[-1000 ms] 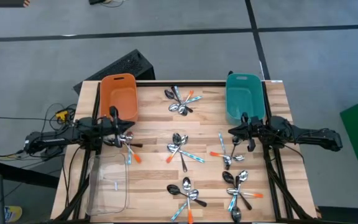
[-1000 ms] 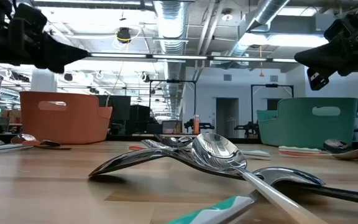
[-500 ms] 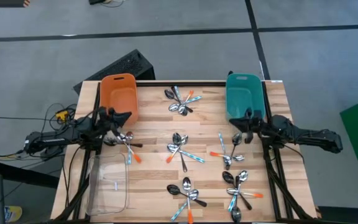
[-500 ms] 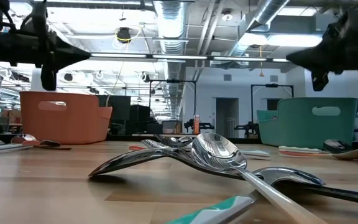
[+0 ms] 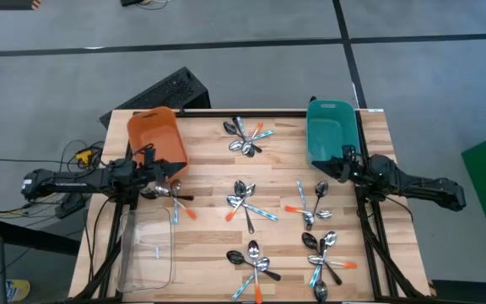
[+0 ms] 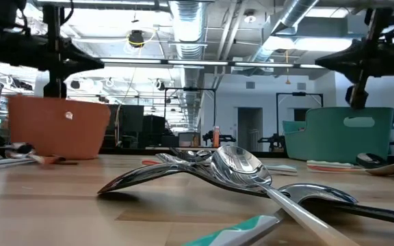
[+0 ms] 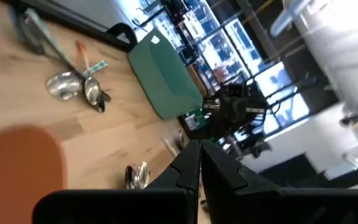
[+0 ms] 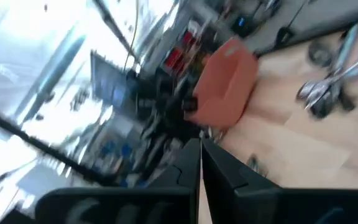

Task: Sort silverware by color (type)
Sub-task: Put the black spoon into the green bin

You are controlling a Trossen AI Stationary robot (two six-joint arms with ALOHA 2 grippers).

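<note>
The silverware lies in several clusters on the wooden table (image 5: 209,236): near the far edge (image 5: 245,137), in the middle (image 5: 245,203), right of the middle (image 5: 310,203), two near the front (image 5: 256,266) (image 5: 323,257), and one by my left gripper (image 5: 174,192). It includes silver, orange-handled, light-blue-handled and dark spoons. My left gripper (image 5: 160,167) is shut and level beside the orange bin (image 5: 153,135). My right gripper (image 5: 336,163) is shut and level at the teal bin's (image 5: 332,131) near end. Neither holds anything. My left gripper lies close against the orange bin's near end (image 5: 169,160), level, coming from the table's left. Its shut fingers (image 7: 191,168) hold nothing. I cannot tell whether it touches the bin's wall at this moment.
A clear plastic container (image 5: 146,249) stands at the table's near left corner. The orange bin stands skewed at the far left, the teal bin straight at the far right. Bare wood lies between the spoon clusters.
Both grippers have rolled about their own pointing line while staying level and shut. The orange bin has turned: its far end has swung toward the table's left edge while its near end stayed roughly in place.
</note>
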